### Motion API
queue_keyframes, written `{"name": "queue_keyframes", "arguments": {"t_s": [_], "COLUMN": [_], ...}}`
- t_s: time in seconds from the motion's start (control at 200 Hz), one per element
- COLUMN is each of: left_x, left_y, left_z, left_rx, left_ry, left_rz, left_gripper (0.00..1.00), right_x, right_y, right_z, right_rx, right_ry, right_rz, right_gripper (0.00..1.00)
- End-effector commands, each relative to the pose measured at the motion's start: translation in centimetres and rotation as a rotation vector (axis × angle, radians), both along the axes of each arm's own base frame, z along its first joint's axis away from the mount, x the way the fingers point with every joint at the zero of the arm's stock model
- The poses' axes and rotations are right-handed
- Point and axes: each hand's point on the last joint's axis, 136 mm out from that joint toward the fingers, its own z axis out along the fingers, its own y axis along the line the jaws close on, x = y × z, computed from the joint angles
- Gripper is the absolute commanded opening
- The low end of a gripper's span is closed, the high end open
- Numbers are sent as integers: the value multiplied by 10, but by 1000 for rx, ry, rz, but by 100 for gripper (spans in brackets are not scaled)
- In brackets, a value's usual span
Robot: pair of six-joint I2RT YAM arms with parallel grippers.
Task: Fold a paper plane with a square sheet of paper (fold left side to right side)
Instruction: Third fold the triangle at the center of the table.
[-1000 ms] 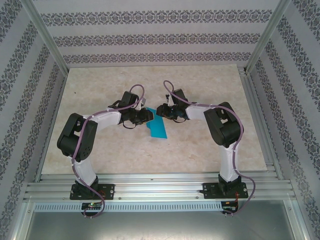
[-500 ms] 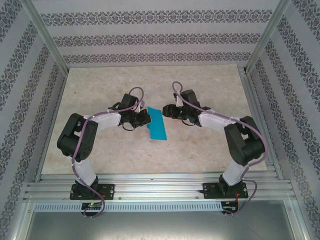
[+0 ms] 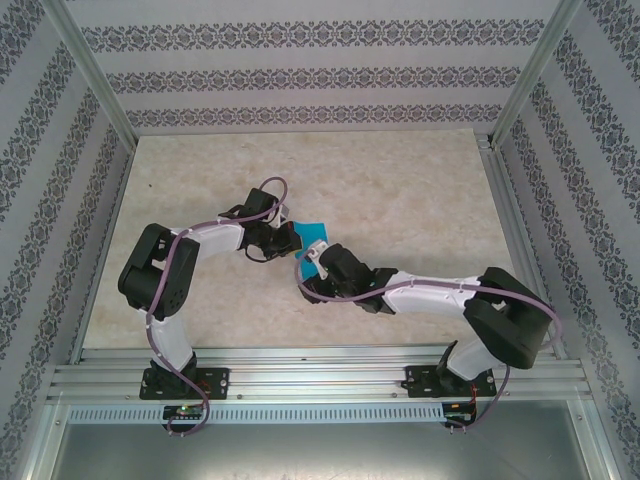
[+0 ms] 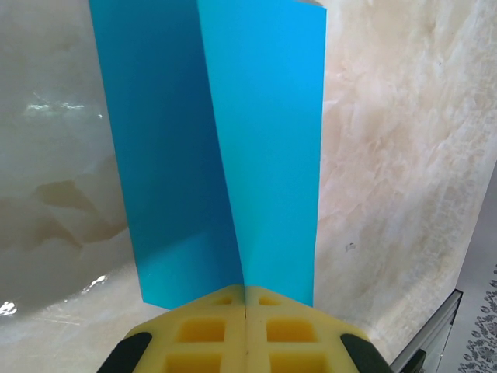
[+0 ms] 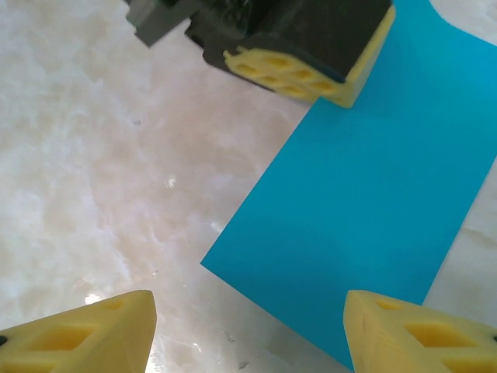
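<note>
The square sheet of paper (image 4: 225, 148), folded into a narrow teal strip with a crease down its length, lies near the middle of the table (image 3: 420, 200). In the left wrist view its long axis runs from 6 toward 12 o'clock, straight out from the left gripper (image 4: 245, 307). That gripper's yellow pads (image 4: 202, 330) are pressed together on the strip's near edge, pinching it.

In the right wrist view the paper (image 5: 365, 210) slants from 6 toward 1 o'clock. The right gripper (image 5: 248, 318) hangs over its near corner with its fingers (image 5: 85, 334) spread wide and nothing between them. The left gripper (image 5: 311, 54) sits at 12 o'clock, part way up the strip's left edge.

From above, the right gripper (image 3: 310, 262) covers most of the sheet (image 3: 314, 231), so the strip's heading there is probably about 12 to 6. The left gripper (image 3: 293, 238) is at the sheet's 9 o'clock edge.

No brand, label or writing can be read on the paper or the grippers.
</note>
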Motion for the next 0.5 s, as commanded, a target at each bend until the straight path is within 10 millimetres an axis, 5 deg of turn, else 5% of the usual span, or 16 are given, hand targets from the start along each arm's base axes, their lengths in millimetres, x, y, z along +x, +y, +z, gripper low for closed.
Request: {"name": "queue_keyframes", "arguments": {"t_s": [0.0,0.25,0.495], "left_x": [0,2,2], "left_y": [-8,-9,-8], "left_z": [3,3,1], "left_rx": [-12,-13,-2], "left_ry": [19,21,22], "left_rz": [-11,-13,-18], "left_gripper": [0,0,0], "right_x": [17,22,20], "right_y": [9,26,18], "right_z": [2,-12,-14], "right_rx": [-87,-184,-247], "right_ry": [-119,-142,-142], "right_rz": [13,59,63], "right_gripper": [66,65,28]}}
